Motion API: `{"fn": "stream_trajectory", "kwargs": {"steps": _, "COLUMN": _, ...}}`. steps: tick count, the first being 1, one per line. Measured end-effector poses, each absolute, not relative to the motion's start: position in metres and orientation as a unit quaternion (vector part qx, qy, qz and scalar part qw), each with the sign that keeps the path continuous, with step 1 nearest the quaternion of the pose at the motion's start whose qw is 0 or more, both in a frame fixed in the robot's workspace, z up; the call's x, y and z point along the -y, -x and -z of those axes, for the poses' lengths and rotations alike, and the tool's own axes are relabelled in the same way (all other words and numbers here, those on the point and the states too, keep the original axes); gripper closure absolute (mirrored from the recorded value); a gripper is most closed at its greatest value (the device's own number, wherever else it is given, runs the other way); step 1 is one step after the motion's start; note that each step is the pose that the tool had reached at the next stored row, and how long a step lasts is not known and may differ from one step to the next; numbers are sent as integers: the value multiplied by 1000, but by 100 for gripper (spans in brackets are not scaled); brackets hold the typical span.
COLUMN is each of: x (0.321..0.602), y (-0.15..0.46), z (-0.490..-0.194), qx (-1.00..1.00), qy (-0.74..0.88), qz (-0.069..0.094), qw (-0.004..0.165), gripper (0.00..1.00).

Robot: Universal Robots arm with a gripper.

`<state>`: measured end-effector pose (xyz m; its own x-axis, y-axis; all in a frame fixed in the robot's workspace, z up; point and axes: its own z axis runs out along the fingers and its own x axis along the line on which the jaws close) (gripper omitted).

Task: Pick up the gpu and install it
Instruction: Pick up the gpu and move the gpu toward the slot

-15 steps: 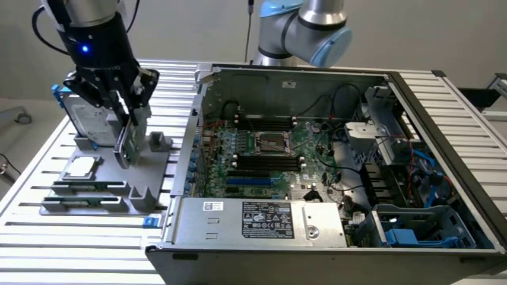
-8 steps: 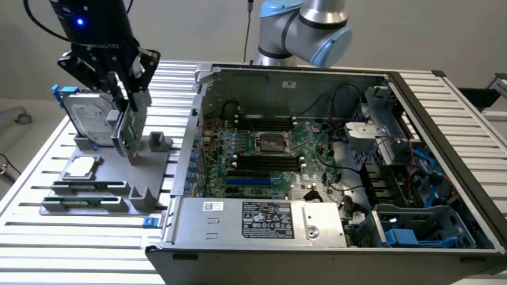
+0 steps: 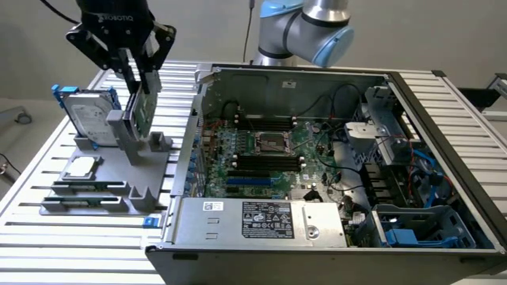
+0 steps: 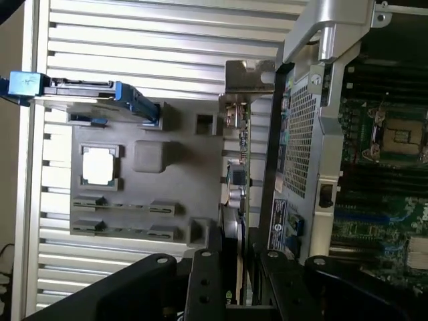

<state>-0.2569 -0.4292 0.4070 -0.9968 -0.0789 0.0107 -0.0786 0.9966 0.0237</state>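
Gripper [image 3: 136, 80] clamped on the gpu [image 3: 144, 113], the card's long axis hanging at six o'clock from the jaws above the stand [image 3: 111, 166]; in the exterior view, the case [image 3: 196, 130] lay at three o'clock.

One gpu [image 3: 142, 111], one blue-railed hard drive [image 3: 85, 116], one small flat processor [image 3: 82, 167], one rack [image 3: 115, 173], one computer case [image 3: 237, 262]
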Motion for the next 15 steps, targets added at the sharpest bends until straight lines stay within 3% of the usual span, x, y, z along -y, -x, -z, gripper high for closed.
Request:
{"fn": "stream_trajectory", "kwargs": {"steps": 7, "x": 429, "y": 232, "z": -435, "qx": 999, "qy": -39, "qz": 12, "qw": 13, "gripper": 73}}
{"fn": "stream_trajectory", "kwargs": {"steps": 15, "x": 429, "y": 197, "z": -440, "qx": 999, "qy": -39, "qz": 13, "qw": 30, "gripper": 73}}
